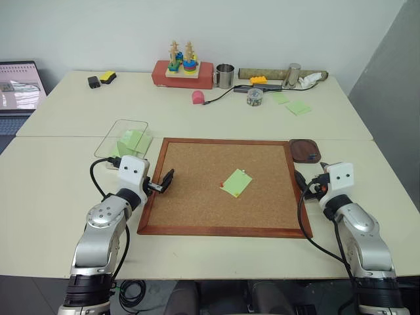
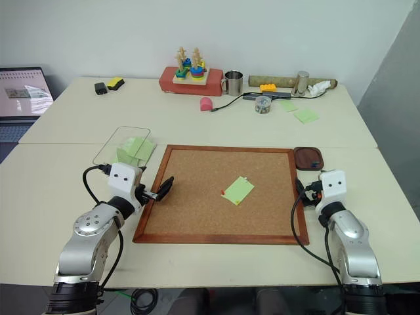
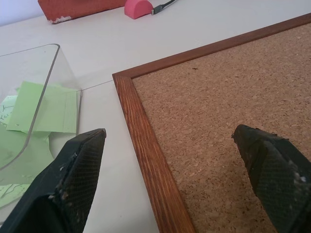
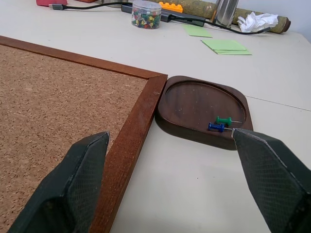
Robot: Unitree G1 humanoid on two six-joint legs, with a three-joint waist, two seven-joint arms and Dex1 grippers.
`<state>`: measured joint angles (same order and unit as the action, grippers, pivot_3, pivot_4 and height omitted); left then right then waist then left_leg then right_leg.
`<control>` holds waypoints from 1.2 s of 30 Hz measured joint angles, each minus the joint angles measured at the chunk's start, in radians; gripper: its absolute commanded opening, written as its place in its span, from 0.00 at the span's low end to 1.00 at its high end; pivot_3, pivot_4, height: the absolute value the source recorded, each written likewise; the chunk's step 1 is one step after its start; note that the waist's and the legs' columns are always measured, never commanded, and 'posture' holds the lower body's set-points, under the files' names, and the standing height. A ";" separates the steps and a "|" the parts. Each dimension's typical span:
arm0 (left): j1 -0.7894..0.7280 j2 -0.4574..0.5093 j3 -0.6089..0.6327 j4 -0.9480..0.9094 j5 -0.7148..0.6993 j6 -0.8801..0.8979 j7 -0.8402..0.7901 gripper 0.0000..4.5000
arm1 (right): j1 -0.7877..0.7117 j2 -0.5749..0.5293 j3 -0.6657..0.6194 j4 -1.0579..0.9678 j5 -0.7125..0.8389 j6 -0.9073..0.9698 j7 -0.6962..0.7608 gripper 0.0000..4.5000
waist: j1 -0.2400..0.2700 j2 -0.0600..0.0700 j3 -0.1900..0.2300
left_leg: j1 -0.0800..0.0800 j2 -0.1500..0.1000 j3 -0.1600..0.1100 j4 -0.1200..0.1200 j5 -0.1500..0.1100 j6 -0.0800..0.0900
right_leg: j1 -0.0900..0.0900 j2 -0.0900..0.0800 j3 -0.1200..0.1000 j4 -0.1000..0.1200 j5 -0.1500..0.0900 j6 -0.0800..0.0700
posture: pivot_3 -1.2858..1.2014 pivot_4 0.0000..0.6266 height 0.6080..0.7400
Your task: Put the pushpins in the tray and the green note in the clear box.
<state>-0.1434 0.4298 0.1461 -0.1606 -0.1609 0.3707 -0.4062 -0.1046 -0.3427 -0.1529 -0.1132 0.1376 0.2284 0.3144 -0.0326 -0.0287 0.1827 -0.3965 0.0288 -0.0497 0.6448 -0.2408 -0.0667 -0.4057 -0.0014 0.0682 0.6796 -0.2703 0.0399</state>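
Corkboard [image 1: 223, 190] held the green note [image 1: 237, 182] near its centre; both claws, left [image 3: 170, 170] and right [image 4: 170, 165], gaped empty. Right wrist view revealed two pushpins [image 4: 219, 124] inside the tray [image 4: 194, 104].

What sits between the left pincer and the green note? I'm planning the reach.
Nothing visible: only bare corkboard lies between the open left pincer and the green note, which looks pinned by a pale pushpin and a red one.

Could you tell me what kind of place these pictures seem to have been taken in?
Most likely an office or lab set up for robot trials. Two plain pale tables stand pushed together against a bare wall, a laptop sits at the far left, and assorted props such as a stacking toy and metal cup line the back.
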 measured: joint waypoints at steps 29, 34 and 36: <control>-0.008 0.011 0.022 0.000 -0.085 0.029 -0.044 1.00 | 0.009 -0.005 0.041 -0.021 0.002 0.004 0.045 0.94 | 0.000 0.000 0.000 | 0.000 0.000 0.000 0.000 0.000 0.000 | 0.000 0.000 0.000 0.000 0.000 0.000 | 0.52 0.24 1.00; -0.008 0.013 0.022 -0.032 -0.141 0.057 -0.084 0.91 | -0.001 -0.005 0.076 -0.069 0.043 0.041 0.103 0.96 | 0.000 0.000 0.000 | 0.000 0.000 0.000 0.000 0.000 0.000 | 0.000 0.000 0.000 0.000 0.000 0.000 | 0.52 0.24 1.00; -0.010 0.020 0.023 -0.037 -0.155 0.058 -0.101 0.85 | -0.008 -0.005 0.084 -0.093 0.070 0.066 0.128 0.96 | 0.000 0.000 0.000 | 0.000 0.000 0.000 0.000 0.000 0.000 | 0.000 0.000 0.000 0.000 0.000 0.000 | 0.52 0.24 1.00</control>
<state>-0.1530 0.4494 0.1687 -0.1981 -0.3162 0.4288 -0.5067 -0.1124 -0.3478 -0.0691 -0.2058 0.2075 0.2945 0.4426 -0.0327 -0.0287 0.1827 -0.3965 0.0289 -0.0499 0.6449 -0.2408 -0.0667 -0.4057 -0.0012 0.0680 0.6796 -0.2703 0.0400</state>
